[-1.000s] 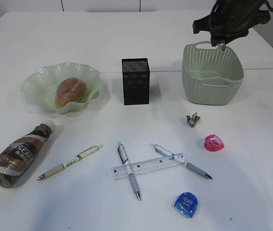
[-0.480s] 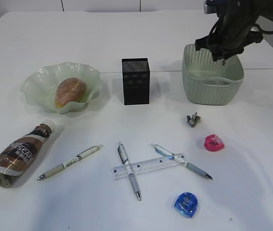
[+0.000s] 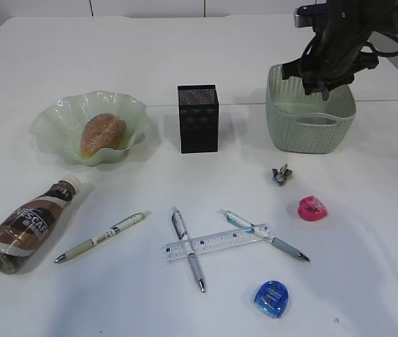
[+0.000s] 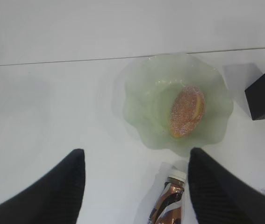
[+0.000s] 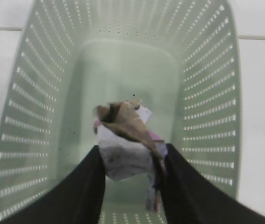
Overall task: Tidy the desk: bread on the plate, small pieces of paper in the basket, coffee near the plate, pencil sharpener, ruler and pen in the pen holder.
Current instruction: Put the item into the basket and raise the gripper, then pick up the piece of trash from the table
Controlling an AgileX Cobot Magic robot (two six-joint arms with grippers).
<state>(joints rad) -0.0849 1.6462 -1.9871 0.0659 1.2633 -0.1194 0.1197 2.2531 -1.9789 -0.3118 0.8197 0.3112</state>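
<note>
one paper wad (image 5: 125, 142) sat between my right gripper (image 5: 131, 179)'s fingers, which hung over the basket (image 3: 309, 133)'s open mouth, so the paper step was in hand. whether the fingers were gripping the wad or letting it go, i could not tell (it touched both). next, i judged, came spreading them until it fell in. my left gripper (image 4: 134, 186) stood open and empty above the bread (image 4: 187, 111) on the plate (image 4: 141, 126).

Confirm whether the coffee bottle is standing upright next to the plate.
No, the coffee bottle lies on its side on the desk, below the plate holding the bread.
</note>
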